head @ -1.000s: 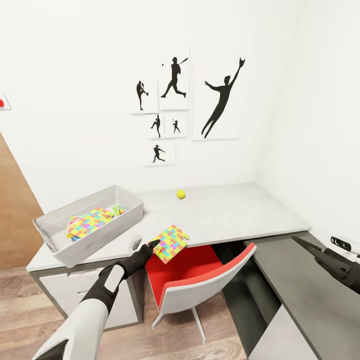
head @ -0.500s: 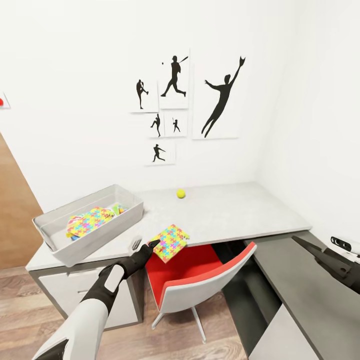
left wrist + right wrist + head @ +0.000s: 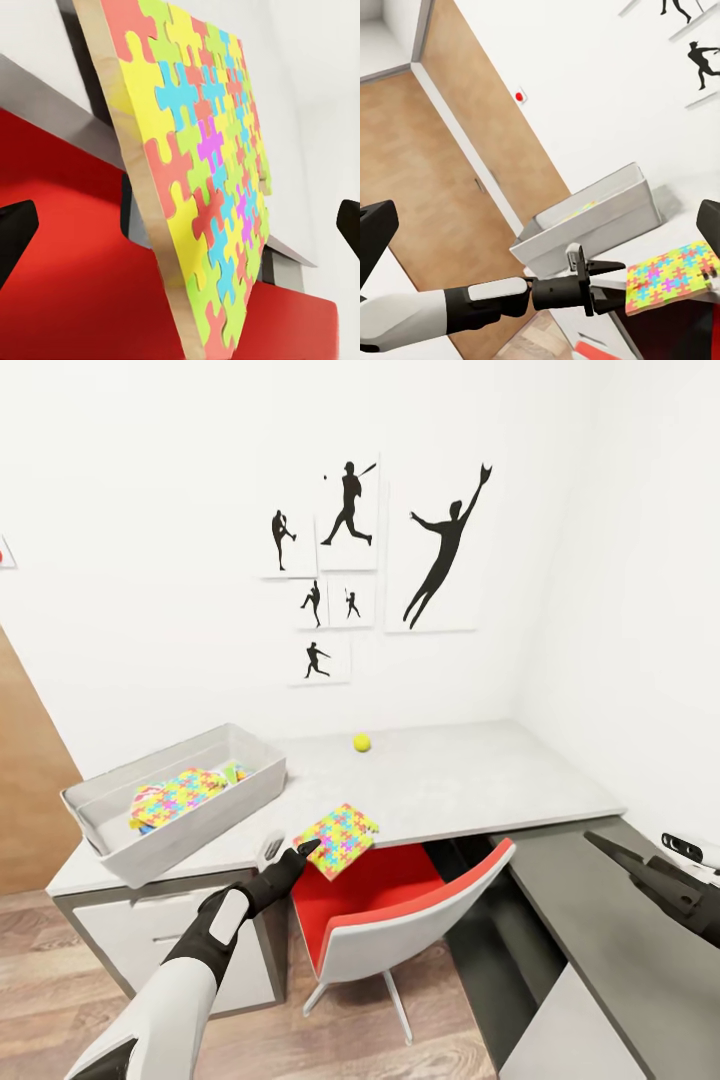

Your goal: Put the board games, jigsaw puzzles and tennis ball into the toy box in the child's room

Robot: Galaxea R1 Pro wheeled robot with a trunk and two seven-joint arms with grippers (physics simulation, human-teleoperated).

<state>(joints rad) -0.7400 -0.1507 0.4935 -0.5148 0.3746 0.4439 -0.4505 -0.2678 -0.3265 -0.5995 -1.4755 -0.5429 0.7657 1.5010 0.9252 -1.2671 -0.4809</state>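
Illumination is bright, even and diffuse, with no visible source and no glare on the white walls [image 3: 150,560]. Shadows are soft and faint, the darkest lying beneath the long light-grey desk top [image 3: 450,780] over the red-seated chair [image 3: 390,900]. Rendering is softer in the wrist views; the head view's edges show wide-angle stretch.

Left gripper [image 3: 305,849] reaches forward, jaws spread; right gripper [image 3: 600,843] idle, jaws parted.
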